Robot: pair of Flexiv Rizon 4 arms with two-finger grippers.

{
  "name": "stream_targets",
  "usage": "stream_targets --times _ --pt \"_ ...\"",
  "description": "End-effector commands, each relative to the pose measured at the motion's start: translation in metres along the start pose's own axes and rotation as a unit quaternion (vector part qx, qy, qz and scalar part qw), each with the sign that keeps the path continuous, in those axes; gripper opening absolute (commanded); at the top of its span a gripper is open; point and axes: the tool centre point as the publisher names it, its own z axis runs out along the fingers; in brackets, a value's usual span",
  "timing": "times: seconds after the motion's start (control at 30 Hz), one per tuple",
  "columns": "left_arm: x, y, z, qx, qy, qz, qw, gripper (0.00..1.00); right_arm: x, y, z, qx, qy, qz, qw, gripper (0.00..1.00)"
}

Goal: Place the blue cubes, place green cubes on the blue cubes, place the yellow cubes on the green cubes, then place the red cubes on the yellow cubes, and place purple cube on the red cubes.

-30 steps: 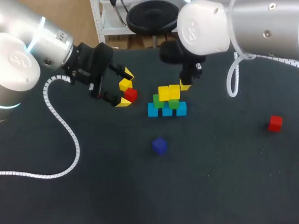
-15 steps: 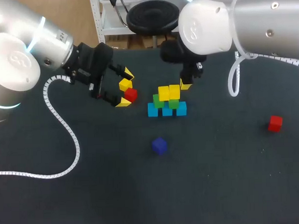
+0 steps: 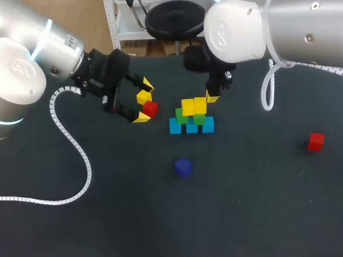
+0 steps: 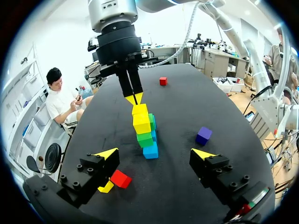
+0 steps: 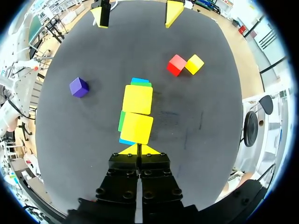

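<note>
A stack stands mid-table: blue cubes (image 3: pixel 192 127) at the base, green cubes (image 3: pixel 181 116) on them, two yellow cubes (image 3: pixel 194 106) on top. My right gripper (image 3: pixel 212 97) is shut and empty, its tips just right of the stack and close to the nearest yellow cube (image 5: pixel 136 127). My left gripper (image 3: pixel 143 101) is open, left of the stack. A loose yellow cube (image 3: pixel 143 97) and a red cube (image 3: pixel 150 108) lie between its fingers, close to one finger (image 4: pixel 106 153). A second red cube (image 3: pixel 315 141) lies far right. The purple cube (image 3: pixel 183 166) sits in front of the stack.
A white coiled cable (image 3: pixel 71 149) from my left arm trails over the table's left side. Another white cable (image 3: pixel 266 91) hangs from my right arm to the right of the stack. Bare dark tabletop (image 3: pixel 247 205) spreads across the front and right.
</note>
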Motion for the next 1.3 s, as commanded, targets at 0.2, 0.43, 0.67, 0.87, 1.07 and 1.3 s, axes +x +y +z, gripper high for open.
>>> stream_targets --times 0.2,0.43,0.67,0.87,1.07,1.3 --pt "-0.001 0.002 0.000 0.003 0.003 -0.001 1.000 1.00 0.000 0.002 -0.001 0.002 -0.004 -0.002 1.000 0.00" --pt "-0.001 0.002 0.000 0.003 0.003 -0.001 1.000 1.00 0.000 0.002 -0.001 0.002 -0.005 0.000 1.000 0.00" --pt "-0.001 0.002 0.000 0.003 0.003 -0.001 1.000 1.00 -0.001 0.004 -0.001 0.002 -0.007 -0.003 1.000 0.00" --pt "-0.001 0.002 0.000 0.003 0.003 -0.001 1.000 1.00 -0.001 0.003 -0.001 0.002 -0.009 -0.003 1.000 0.00" --pt "-0.001 0.002 0.000 0.003 0.003 -0.001 1.000 1.00 0.007 0.004 -0.003 0.003 -0.011 0.007 1.000 0.00" --pt "-0.001 0.002 0.000 0.003 0.003 -0.001 1.000 1.00 0.033 0.017 -0.028 0.022 -0.032 0.017 0.999 0.00"
